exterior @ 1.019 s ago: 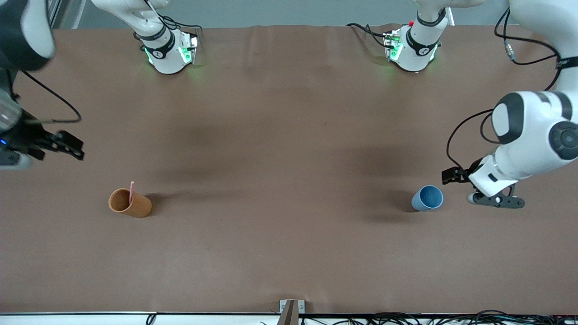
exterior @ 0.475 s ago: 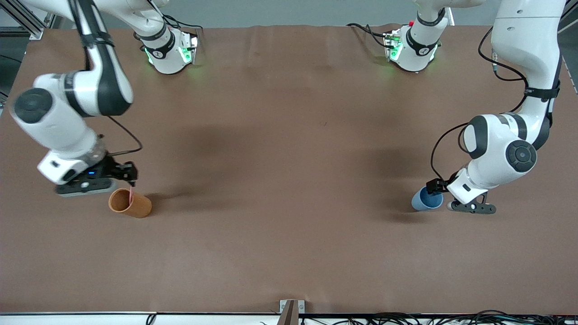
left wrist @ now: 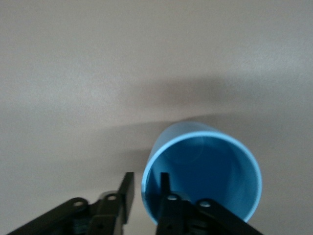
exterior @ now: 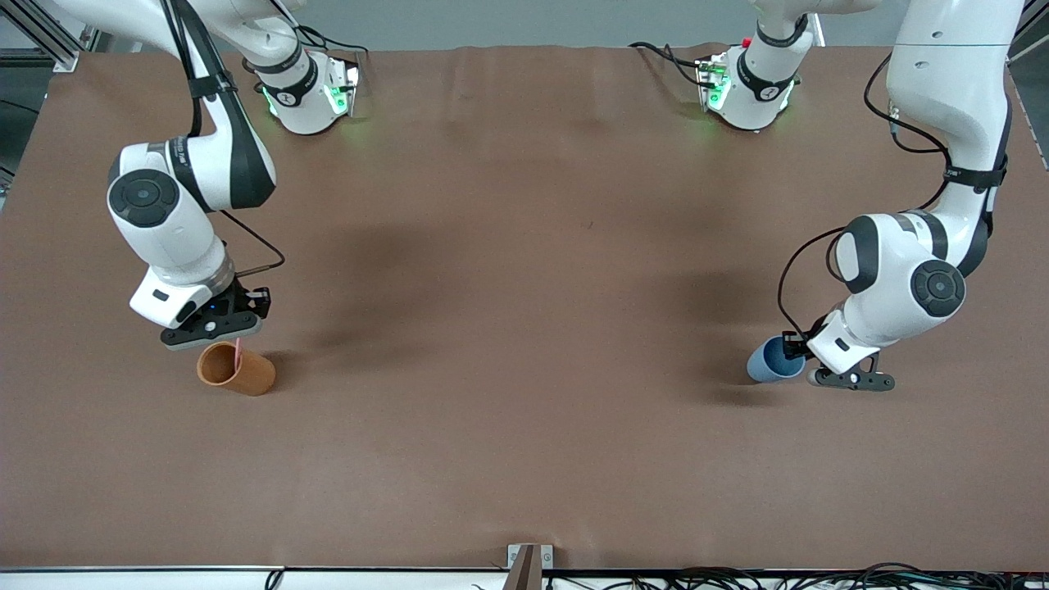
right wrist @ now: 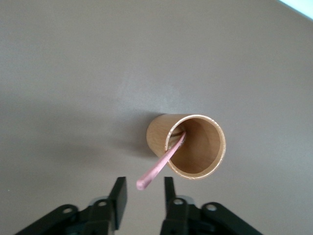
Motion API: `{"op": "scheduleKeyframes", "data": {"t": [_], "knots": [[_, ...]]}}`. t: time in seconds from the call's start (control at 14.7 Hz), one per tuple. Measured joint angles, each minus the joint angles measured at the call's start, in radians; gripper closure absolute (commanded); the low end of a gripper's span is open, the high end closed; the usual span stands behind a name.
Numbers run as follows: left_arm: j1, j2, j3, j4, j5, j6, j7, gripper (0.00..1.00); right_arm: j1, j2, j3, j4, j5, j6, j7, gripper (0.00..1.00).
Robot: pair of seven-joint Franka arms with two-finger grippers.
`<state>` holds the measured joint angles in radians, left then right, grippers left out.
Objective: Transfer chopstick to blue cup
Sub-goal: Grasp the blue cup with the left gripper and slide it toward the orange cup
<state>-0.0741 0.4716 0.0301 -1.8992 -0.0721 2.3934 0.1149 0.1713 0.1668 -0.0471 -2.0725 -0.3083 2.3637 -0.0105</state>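
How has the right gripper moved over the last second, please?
Yes: the right gripper has swung in from the table's edge to above the orange cup, its fingers flanking the chopstick.

Brown matte table cover [exterior: 524, 270] fills nearly the whole frame, faint creases along top edge. Pale grey-green wall strip [exterior: 524, 20] upper centre. Black cables [exterior: 778, 580] bunched lower right. Small metal bracket [exterior: 529, 565] bottom centre. Soft diffuse shadows mid-table.
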Motion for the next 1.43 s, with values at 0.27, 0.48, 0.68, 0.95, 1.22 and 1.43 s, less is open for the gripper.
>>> {"op": "scheduleKeyframes", "data": {"t": [0.27, 0.48, 0.68, 0.95, 1.22, 1.43], "knots": [[-0.008, -0.015, -0.018, 0.077, -0.001, -0.058, -0.059, 1.0, 0.0, -0.003, 0.0, -0.009, -0.009, 0.054, -0.001, 0.67], [-0.015, -0.039, -0.102, 0.156, -0.001, -0.162, -0.249, 1.0, 0.0, -0.003, 0.0, -0.023, -0.019, 0.076, -0.001, 0.75], [-0.029, -0.046, -0.231, 0.172, 0.039, -0.177, -0.514, 1.0, -0.002, -0.003, -0.003, -0.029, -0.041, 0.083, -0.001, 0.83], [-0.054, -0.01, -0.445, 0.185, 0.223, -0.177, -0.972, 1.0, -0.006, -0.01, -0.007, -0.031, -0.058, 0.09, -0.001, 0.9], [-0.154, 0.095, -0.484, 0.27, 0.289, -0.176, -1.194, 1.0, -0.025, -0.021, -0.011, -0.031, -0.064, 0.093, -0.001, 0.93], [-0.204, 0.16, -0.485, 0.292, 0.362, -0.167, -1.288, 1.0, -0.033, -0.026, -0.011, -0.016, -0.064, 0.093, -0.001, 0.95]]}}
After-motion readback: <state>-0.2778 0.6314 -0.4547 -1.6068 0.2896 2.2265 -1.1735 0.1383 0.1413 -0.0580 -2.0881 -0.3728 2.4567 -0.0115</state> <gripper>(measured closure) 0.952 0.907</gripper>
